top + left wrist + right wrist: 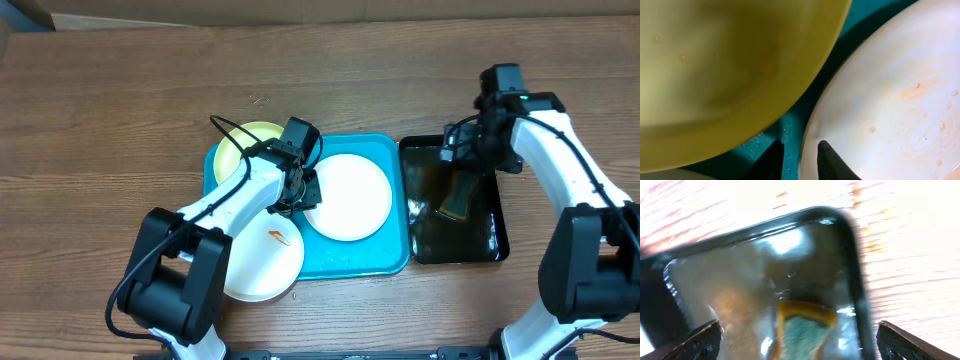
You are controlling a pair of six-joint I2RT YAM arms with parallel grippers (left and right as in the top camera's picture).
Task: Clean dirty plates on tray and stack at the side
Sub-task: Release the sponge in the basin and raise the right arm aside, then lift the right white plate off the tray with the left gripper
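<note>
Crowding the turquoise tray (385,255) are three plates: a yellow-green plate (245,148) at its far left corner, a white plate (348,197) on its right half, and a smeared white plate (262,260) at its near left, hung out over the rim onto the bench (100,100). An orange-red mark is seen on that last plate. Faint orange traces and water beads are seen on the white plate from the left wrist.

The left gripper (801,161) is placed between the yellow-green and white plates, fingers slightly parted and closing, with the white plate's rim lying between them. Whether the rim is touched cannot be told. Part of the yellow-green plate and of the smeared one is covered by the left arm (235,200) in the overhead view.

Just beside the tray on the right, a black tub (480,245) of dark water is set, with a sponge (459,197) in it. The right gripper (797,330) is held above the tub's far end, spread wide and empty. The right wrist view is blurred and overexposed, and the sponge's lower part is cut off there.
</note>
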